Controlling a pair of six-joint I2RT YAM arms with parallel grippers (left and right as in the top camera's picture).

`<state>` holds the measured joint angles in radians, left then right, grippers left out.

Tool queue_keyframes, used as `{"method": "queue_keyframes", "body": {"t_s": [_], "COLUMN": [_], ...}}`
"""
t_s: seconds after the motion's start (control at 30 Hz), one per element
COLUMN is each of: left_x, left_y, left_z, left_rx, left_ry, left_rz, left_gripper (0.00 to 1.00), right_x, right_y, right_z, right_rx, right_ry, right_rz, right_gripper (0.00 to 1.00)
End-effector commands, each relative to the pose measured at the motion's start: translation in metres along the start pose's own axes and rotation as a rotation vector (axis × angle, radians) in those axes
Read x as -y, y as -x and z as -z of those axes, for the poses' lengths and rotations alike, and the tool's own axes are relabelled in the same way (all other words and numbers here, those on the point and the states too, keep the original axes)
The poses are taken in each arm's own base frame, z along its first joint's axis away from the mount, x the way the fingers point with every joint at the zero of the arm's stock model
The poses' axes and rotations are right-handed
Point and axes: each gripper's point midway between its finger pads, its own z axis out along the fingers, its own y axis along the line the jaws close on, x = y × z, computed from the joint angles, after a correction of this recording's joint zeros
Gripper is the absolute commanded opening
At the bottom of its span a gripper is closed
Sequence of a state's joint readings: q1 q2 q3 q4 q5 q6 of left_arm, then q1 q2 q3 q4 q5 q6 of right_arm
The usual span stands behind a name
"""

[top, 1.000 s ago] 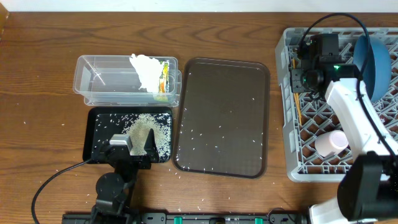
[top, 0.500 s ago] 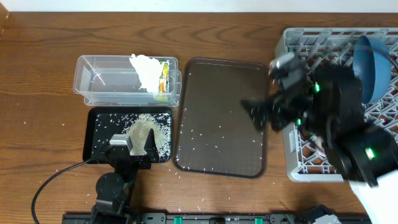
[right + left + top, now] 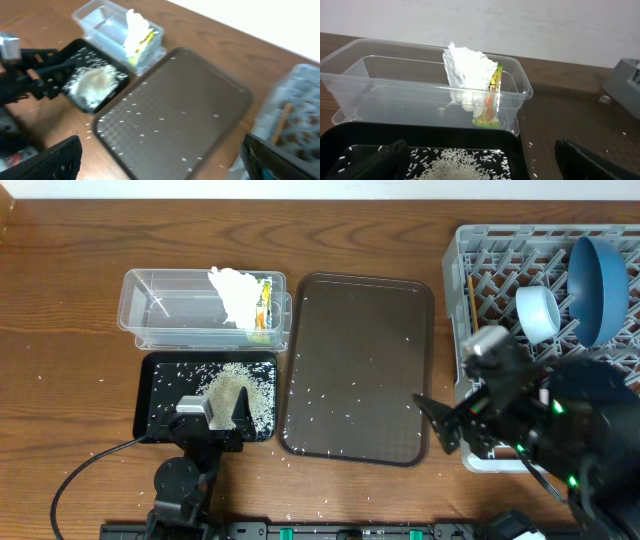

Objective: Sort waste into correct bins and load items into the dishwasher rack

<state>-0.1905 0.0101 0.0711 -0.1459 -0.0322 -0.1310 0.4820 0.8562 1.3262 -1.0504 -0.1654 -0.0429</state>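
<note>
Racking looks nearly done: the dishwasher rack (image 3: 497, 300), the largest thing on the counter (image 3: 60, 280), stands at the right edge. It carries the blue plate (image 3: 598, 275) on edge toward its far side, the white bowl (image 3: 537, 310) just beside it, and a chopstick (image 3: 472, 300) along its left wall. The cups are hidden, perhaps under the right arm, which covers the rack's near-left corner. The brown serving tray (image 3: 355, 340) lies mid-counter, flecked with loose rice grains (image 3: 312, 395). Toward the left edge, the clear tub (image 3: 170, 310) holds the tissue (image 3: 235, 292) and the snack wrapper (image 3: 490, 102), and the black tray (image 3: 145, 395) just in front of it holds a rice heap (image 3: 240, 390). The right tool (image 3: 440, 425) hangs spread and empty over the serving tray's near-right corner. The left tool (image 3: 205, 420), also spread and empty, sits over the black tray's near edge. What remains, I judge, is the stray rice: better to tip the serving tray into the black tray than pinch single grains, keeping clear of the rack wall.
</note>
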Motion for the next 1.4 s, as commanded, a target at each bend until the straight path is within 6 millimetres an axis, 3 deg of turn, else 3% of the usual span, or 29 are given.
{"method": "queue_keyframes", "body": {"t_s": [0.0, 0.13, 0.27, 0.57, 0.93, 1.2, 1.37], "left_x": [-0.004, -0.004, -0.004, -0.004, -0.004, -0.004, -0.004], "left_y": [-0.013, -0.013, -0.013, -0.013, -0.013, -0.013, -0.013], "left_z": [-0.003, -0.003, -0.003, -0.003, -0.003, -0.003, -0.003], "left_rx": [-0.027, -0.027, -0.027, -0.027, -0.027, -0.027, -0.027], "left_ry": [0.012, 0.012, 0.012, 0.012, 0.012, 0.012, 0.012], "left_rz": [0.003, 0.003, 0.003, 0.003, 0.003, 0.003, 0.003], "left_gripper": [0.95, 0.95, 0.95, 0.95, 0.95, 0.95, 0.95], "right_x": [0.023, 0.046, 0.065, 0.085, 0.096, 0.102, 0.102], "right_y": [0.005, 0.013, 0.002, -0.071, -0.140, -0.157, -0.160], "right_z": [0.019, 0.035, 0.034, 0.002, -0.051, -0.078, -0.079], "right_rx": [0.058, 0.174, 0.262, 0.318, 0.442, 0.518, 0.506], "right_ry": [-0.151, -0.263, -0.327, -0.396, -0.421, -0.415, -0.414], "right_rz": [0.024, 0.012, -0.026, -0.058, -0.022, 0.007, 0.003], "right_gripper": [0.99, 0.99, 0.99, 0.99, 0.99, 0.99, 0.99]}}
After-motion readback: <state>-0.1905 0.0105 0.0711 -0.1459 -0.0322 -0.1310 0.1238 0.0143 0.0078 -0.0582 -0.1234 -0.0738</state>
